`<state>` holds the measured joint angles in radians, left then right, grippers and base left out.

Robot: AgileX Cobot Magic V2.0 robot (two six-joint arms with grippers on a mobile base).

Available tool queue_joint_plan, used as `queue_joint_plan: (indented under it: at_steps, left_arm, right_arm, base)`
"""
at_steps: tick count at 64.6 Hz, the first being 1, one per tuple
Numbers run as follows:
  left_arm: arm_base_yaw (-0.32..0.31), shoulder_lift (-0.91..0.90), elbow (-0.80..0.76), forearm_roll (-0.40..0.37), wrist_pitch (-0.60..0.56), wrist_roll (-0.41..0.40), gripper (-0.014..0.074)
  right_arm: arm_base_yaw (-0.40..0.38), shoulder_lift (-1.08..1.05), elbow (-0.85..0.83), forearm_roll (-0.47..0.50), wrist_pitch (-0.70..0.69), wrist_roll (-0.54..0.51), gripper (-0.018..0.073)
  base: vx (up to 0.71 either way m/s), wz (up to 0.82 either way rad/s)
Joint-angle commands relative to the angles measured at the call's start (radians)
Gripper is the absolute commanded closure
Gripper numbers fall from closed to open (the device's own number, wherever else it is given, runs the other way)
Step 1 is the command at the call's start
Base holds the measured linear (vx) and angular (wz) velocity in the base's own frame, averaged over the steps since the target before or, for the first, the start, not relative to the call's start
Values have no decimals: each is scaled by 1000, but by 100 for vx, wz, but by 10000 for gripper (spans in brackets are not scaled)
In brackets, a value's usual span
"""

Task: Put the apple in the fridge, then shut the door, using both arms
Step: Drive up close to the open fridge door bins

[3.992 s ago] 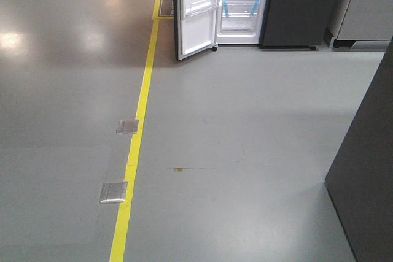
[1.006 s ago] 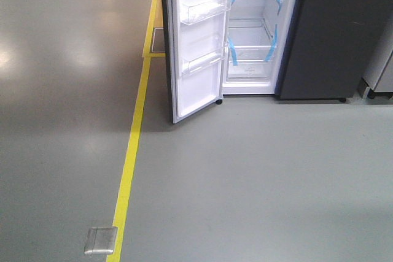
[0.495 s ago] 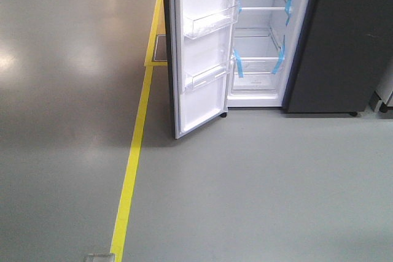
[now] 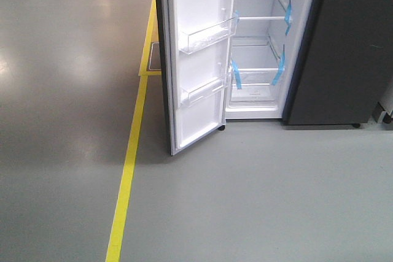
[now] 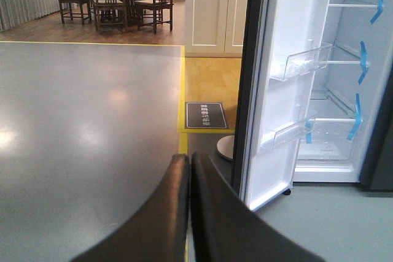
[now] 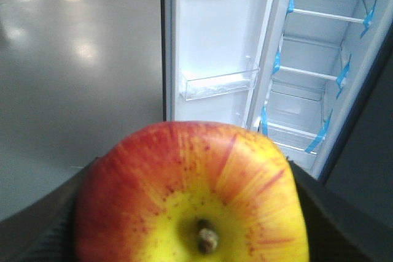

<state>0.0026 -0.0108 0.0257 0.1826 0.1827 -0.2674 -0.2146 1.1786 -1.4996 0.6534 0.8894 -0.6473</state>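
Right hand [image 6: 190, 231] grips the apple [image 6: 190, 176], lower centre of frame, with the open fridge [image 6: 319, 53] ahead at upper right; left hand [image 5: 189, 204], pinched closed and empty, sits nearer the door [image 5: 288, 90].

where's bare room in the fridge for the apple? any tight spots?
Both white shelves, bordered by blue tape strips at each side, look bare and open in front. Door bins look bare too, but likely tight for the apple.
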Motion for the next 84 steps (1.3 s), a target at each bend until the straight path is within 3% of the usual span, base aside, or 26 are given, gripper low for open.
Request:
queue_joint_plan:
  at_steps: [1, 84]
  left_arm:
    - [-3, -16, 28, -1, -71, -7, 603]
    - [-3, -16, 28, -1, -71, -7, 603]
  right_arm:
    - [-3, -20, -30, 40, -67, -9, 571]
    - [-3, -20, -30, 40, -67, -9, 571]
  base:
    - [22, -3]
    - [18, 0]
